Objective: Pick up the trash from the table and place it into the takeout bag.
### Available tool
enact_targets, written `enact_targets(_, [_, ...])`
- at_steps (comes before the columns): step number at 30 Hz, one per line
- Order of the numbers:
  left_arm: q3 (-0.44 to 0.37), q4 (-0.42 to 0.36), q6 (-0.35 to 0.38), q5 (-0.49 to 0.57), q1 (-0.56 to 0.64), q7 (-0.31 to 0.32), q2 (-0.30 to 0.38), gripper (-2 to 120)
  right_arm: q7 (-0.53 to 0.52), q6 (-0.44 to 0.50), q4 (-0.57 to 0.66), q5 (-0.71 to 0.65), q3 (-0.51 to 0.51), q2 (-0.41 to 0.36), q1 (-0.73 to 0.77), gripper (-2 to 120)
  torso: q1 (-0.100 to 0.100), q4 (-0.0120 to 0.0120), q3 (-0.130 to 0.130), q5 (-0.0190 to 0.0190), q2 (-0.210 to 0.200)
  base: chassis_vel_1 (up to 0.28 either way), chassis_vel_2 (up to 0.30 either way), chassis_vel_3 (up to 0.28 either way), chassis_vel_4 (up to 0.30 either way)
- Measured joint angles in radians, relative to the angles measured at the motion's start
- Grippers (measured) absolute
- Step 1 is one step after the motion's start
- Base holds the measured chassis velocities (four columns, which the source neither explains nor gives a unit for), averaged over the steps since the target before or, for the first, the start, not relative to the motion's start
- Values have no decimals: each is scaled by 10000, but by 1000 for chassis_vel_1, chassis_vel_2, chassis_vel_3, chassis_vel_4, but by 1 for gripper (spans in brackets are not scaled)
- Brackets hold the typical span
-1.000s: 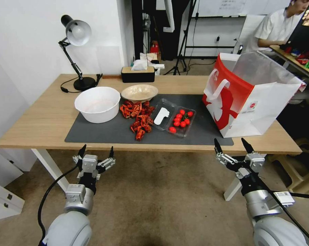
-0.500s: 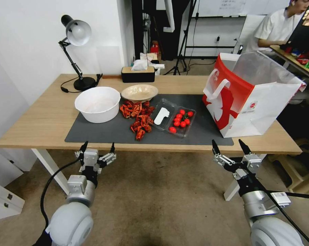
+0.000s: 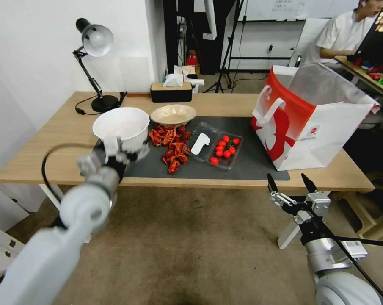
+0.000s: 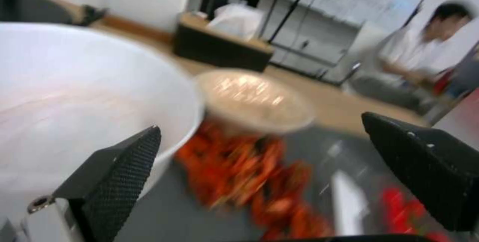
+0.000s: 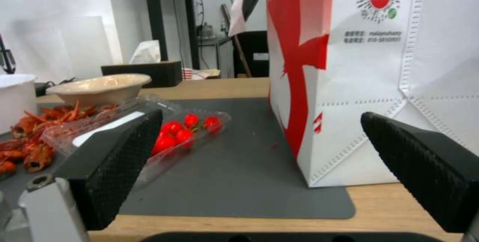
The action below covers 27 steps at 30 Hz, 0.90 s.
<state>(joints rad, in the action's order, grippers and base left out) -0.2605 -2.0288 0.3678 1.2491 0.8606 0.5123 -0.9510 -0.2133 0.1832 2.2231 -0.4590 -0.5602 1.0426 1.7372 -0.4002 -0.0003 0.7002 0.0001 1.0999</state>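
Observation:
On the table lies a dark mat with the trash on it: a large white bowl, a shallow beige bowl, a heap of red crayfish shells and a clear tray of small tomatoes. At the mat's right end stands the takeout bag, upright with its mouth open. My left gripper is open, raised at the white bowl's near side. In the left wrist view the white bowl is beside one finger and the shells lie ahead. My right gripper hangs open in front of the table's front edge, facing the bag.
A desk lamp and a black tissue box stand along the table's far side. Bare wood lies left of the mat and in front of the bag. A person sits at another desk behind the bag. Carpeted floor lies beneath the arms.
My left arm has swung up from in front of the table's front edge to the near side of the white bowl. The right gripper has hardly moved.

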Motion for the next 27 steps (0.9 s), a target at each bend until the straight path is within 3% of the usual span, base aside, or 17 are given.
enact_targets(1, [12,19,2,60,-53,8,-7,100,0,0,0,0,0,0,0,100,0,0,0,0,0,0,0,0,0])
enact_targets(2, [383,525,57,1548,-1269,287,-280,100,-24,0,33,11,-88,36,46,100,-1,1,0,-1,-1,0,0,0,0])
enact_targets(4, [421,576,60,1672,-1371,309,-308,100,-29,0,34,12,-102,41,49,100,0,2,0,-3,-1,0,0,0,0])
enact_targets(6, [886,1190,84,2710,-2315,476,-619,100,-45,0,36,21,-183,78,70,100,0,4,-1,-3,0,0,0,0,0])
enact_targets(7, [886,1190,84,2710,-2315,476,-619,100,-45,0,36,21,-183,78,70,100,0,4,-1,-3,0,0,0,0,0])
enact_targets(12, [1710,2703,397,4367,-3923,1293,-1251,100,-77,0,34,73,-214,147,77,100,0,2,-1,0,-1,0,0,0,0])
enact_targets(13, [1710,2703,397,4367,-3923,1293,-1251,100,-77,0,34,73,-214,147,77,100,0,2,-1,0,-1,0,0,0,0])
enact_targets(15, [1977,3515,501,4795,-4549,1663,-1597,100,-88,0,27,98,-224,183,77,100,0,2,-1,0,-1,0,0,0,0])
enact_targets(18, [2161,4106,549,4926,-4921,1891,-1899,100,-95,-2,19,107,-255,211,87,100,-1,3,-1,0,-1,0,0,0,0])
enact_targets(27, [2740,5547,677,4736,-5516,2760,-2679,100,-98,-6,-28,100,-383,217,141,100,1,3,-1,0,1,0,0,0,0])
